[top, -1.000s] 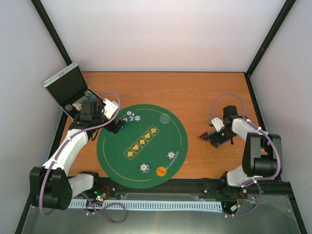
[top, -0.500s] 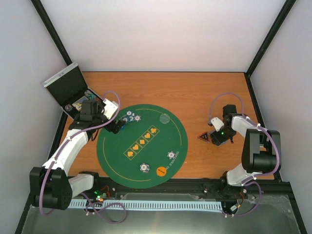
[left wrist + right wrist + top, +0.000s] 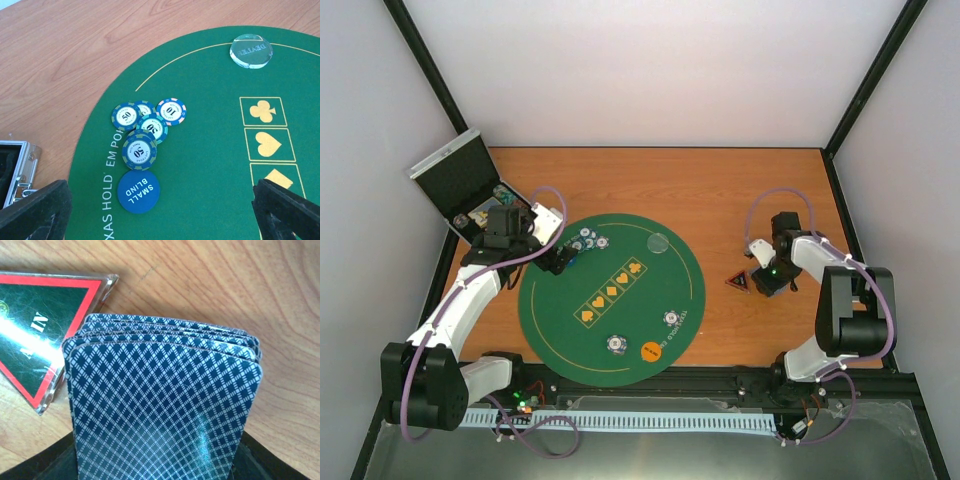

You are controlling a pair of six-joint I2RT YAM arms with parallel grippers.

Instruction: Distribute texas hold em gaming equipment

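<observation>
Left wrist view is showing a SMALL BLIND blue disc (image 3: pixel 138 191), poker chips (image 3: pixel 145 127) marked 50 and 10, and a clear DEALER disc (image 3: pixel 251 50) on the green mat (image 3: pixel 210 150); the left gripper (image 3: pixel 160 212) is gaping, empty. The right gripper (image 3: pixel 155 462) is clamping the playing cards (image 3: pixel 160 405) beside the triangle marker (image 3: pixel 35 325). The silver case (image 3: pixel 455 180) is standing open, contents unclear.

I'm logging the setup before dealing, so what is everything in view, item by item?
Table: one, orange-brown wood, under everything.
Felt mat: one, green, table centre.
Case: one, silver, black-lined, open, far left corner.
Poker chips: at least seven, blue-and-white, most clustered at the mat's left edge.
Small blind disc: one, blue, beside the cluster.
Dealer disc: one, clear, mat's far side.
Orange disc: one, mat's near edge.
Triangle marker: one, red-bordered, right of the mat.
Playing cards: one stack, blue-patterned backs, beside the triangle marker.
Left gripper: black, open, by the cluster.
Right gripper: black, closed on the playing cards.
</observation>
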